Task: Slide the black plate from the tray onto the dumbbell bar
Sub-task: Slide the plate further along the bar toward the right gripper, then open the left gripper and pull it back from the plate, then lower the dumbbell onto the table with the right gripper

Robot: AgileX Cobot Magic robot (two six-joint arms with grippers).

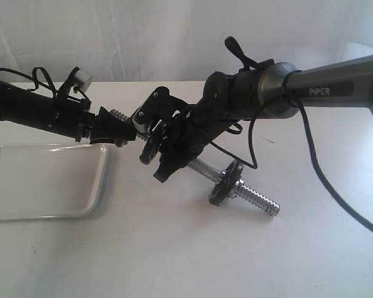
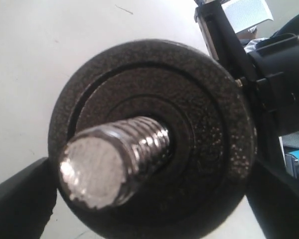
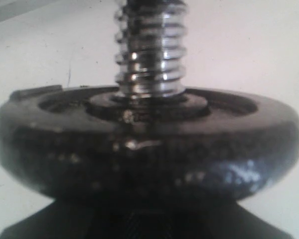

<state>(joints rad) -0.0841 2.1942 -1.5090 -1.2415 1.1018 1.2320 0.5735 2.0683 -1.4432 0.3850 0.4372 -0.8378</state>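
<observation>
Sitting on the upper-left threaded end of the dumbbell bar (image 1: 202,166), the black plate (image 2: 204,149) has the rod through its centre hole. It is a little apart from the tray (image 1: 43,180), which lies flat on the white worktop (image 1: 174,254) at the lower left of the exterior frame.

In the left wrist view the plate fills the middle of the frame face-on, with its raised rim and hub plain to see. The bar's coarse threads and flat cut end stick out of the hole toward the camera.

The left pincer (image 1: 115,133) enters from the left edge of the exterior frame and is spread wide. Its two dark fingers (image 2: 20,204) stand in the lower corners of the left wrist view, one on each side of the plate's rim. Whether they touch the rim cannot be told.

The right pincer (image 1: 156,143) enters from the upper right and is pressed onto the bar near the middle of the exterior frame, pinching the rod just beside the plate. In the right wrist view the plate shows edge-on across the frame, with the threads rising from its hub toward the top. The pincer's tips are dark and blurred below it.

The bar slants from upper left down to lower right, where another black disc (image 1: 225,184) sits on it, short of the bar's other threaded end. A black cable (image 1: 326,186) hangs from the right arm (image 1: 336,87).
</observation>
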